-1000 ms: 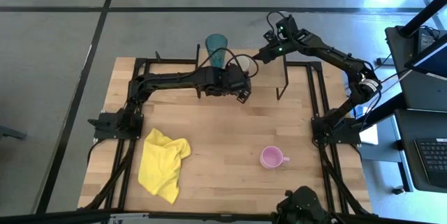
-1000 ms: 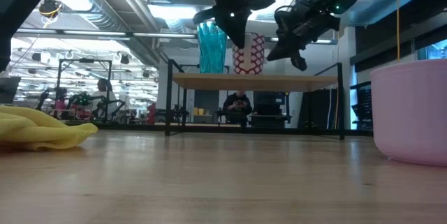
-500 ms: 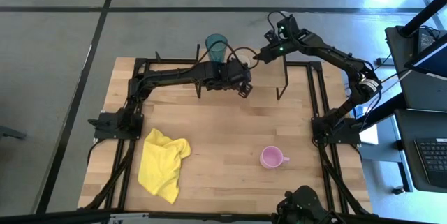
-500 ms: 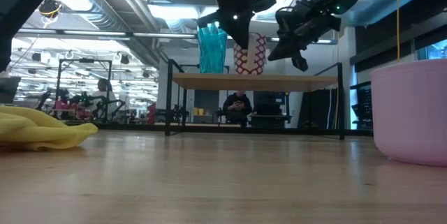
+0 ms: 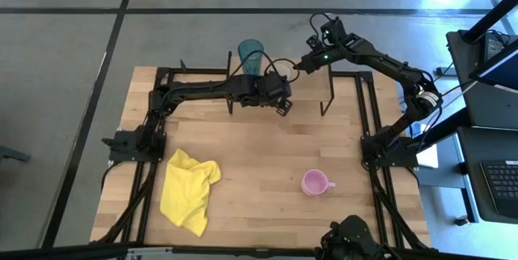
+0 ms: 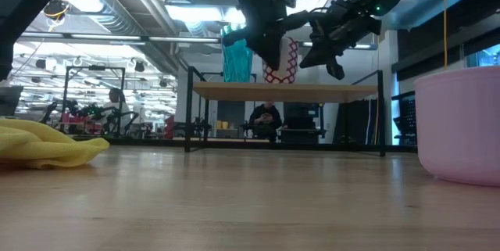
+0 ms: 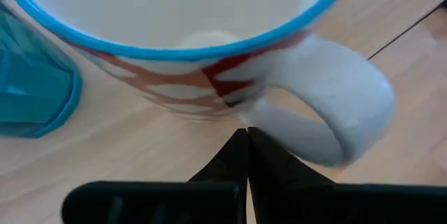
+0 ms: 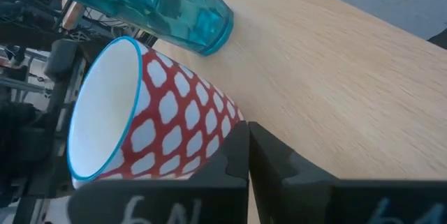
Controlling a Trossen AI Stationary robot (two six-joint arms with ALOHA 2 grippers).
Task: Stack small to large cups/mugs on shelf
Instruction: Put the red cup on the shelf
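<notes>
Left gripper shifted slightly; jaws closed beside seemingly red-patterned, blue-rimmed mug.

Overhead camera looking straight down on the table, low camera level across it toward the shelf, both wrist cameras close on the same patterned mug and teal tumbler

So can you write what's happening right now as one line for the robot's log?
left gripper: shut, at red-and-white mug handle | right gripper: shut, beside mug | teal tumbler: on shelf | pink mug: on table
</notes>
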